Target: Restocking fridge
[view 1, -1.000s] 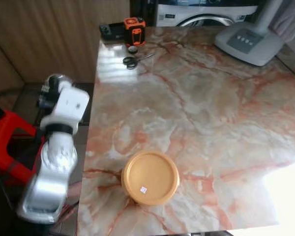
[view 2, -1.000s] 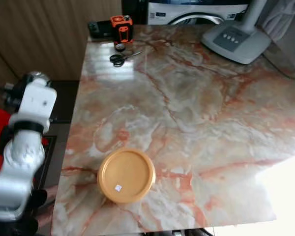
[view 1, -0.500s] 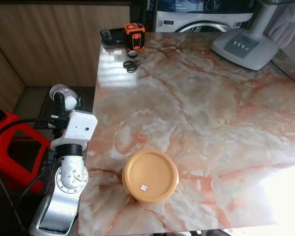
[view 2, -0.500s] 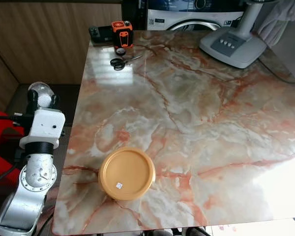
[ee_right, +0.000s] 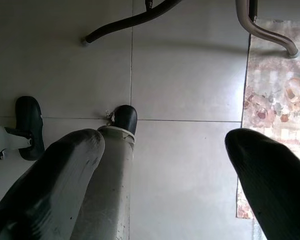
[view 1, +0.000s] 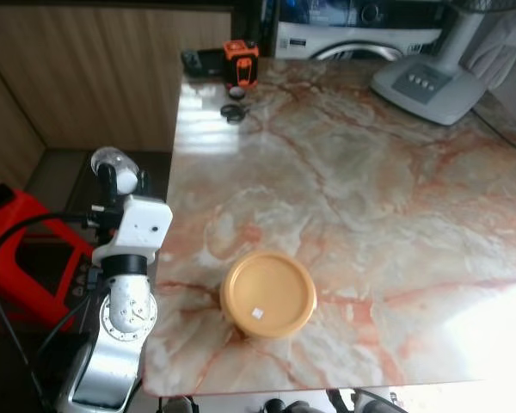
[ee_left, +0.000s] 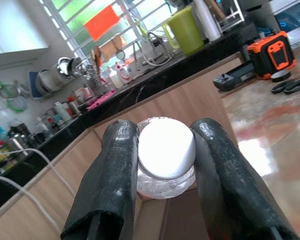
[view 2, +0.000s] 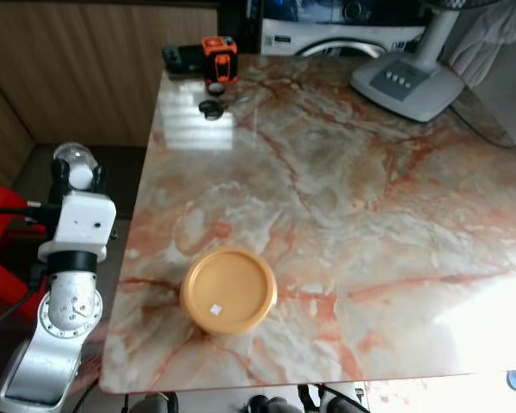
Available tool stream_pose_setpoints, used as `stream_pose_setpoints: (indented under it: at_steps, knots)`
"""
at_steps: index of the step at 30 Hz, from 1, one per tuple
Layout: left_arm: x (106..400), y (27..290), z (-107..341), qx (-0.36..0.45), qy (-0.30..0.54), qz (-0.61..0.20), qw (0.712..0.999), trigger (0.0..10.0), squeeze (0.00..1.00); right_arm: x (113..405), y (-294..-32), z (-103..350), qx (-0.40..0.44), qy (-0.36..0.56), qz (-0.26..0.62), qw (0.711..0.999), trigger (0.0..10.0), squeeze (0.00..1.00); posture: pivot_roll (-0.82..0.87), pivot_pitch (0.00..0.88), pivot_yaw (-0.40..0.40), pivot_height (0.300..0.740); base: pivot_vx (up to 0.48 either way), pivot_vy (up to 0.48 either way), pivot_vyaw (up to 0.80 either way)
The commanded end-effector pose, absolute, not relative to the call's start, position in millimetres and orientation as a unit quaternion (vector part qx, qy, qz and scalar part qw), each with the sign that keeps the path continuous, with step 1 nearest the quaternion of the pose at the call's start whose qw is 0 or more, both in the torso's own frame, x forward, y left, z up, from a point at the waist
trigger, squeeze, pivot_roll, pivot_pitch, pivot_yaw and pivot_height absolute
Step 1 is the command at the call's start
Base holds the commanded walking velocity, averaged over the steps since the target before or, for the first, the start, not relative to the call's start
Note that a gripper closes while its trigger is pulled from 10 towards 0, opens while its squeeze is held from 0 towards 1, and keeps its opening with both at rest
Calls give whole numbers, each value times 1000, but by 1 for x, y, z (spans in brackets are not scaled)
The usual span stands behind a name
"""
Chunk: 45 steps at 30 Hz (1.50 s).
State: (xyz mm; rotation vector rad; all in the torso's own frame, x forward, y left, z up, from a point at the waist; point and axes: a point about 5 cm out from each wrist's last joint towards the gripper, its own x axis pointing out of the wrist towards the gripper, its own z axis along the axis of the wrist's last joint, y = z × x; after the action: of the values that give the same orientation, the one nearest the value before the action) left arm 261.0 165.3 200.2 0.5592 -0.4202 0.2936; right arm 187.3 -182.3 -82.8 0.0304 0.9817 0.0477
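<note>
My left gripper (view 1: 119, 178) is raised off the table's left edge, shut on a small clear jar (view 1: 110, 160) with a white lid. In the left wrist view the jar (ee_left: 166, 152) sits squeezed between the two black fingers (ee_left: 115, 175). A round orange lidded container (view 1: 267, 292) stands near the front edge of the marble table (view 1: 370, 189), to the right of that arm. My right gripper (ee_right: 165, 170) hangs open over the tiled floor with nothing between its fingers.
At the table's far left corner lie an orange-black tool (view 1: 241, 62) and scissors (view 1: 234, 113). A grey fan base (view 1: 430, 82) stands at the far right. A red stool (view 1: 17, 249) sits left of the table, with a wooden panel wall behind.
The left arm has swung so that the gripper points away from me, with the jar showing at its tip. The camera has shifted a little.
</note>
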Motion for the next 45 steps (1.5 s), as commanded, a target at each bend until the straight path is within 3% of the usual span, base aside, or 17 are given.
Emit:
stream_pose_setpoints:
  at_steps: [1,6,37,45]
  knots:
    - [260,167,202,279,-213,149,924,10000,0,179,-184,-87,19,483,19,875,10000,0,65,144,-72,740,-345,0,0]
    - [260,168,202,279,-212,150,925,10000,0,179,-183,-87,21,483,19,875,10000,0,66,155,-69,740,-332,0,0]
    - [263,178,201,240,-191,179,935,10000,0,183,-180,-86,24,480,20,877,10000,0,66,191,-70,740,0,0,0]
    - [262,179,203,235,-189,185,935,10000,0,184,-182,-85,27,476,18,879,10000,0,64,202,-76,740,0,309,0]
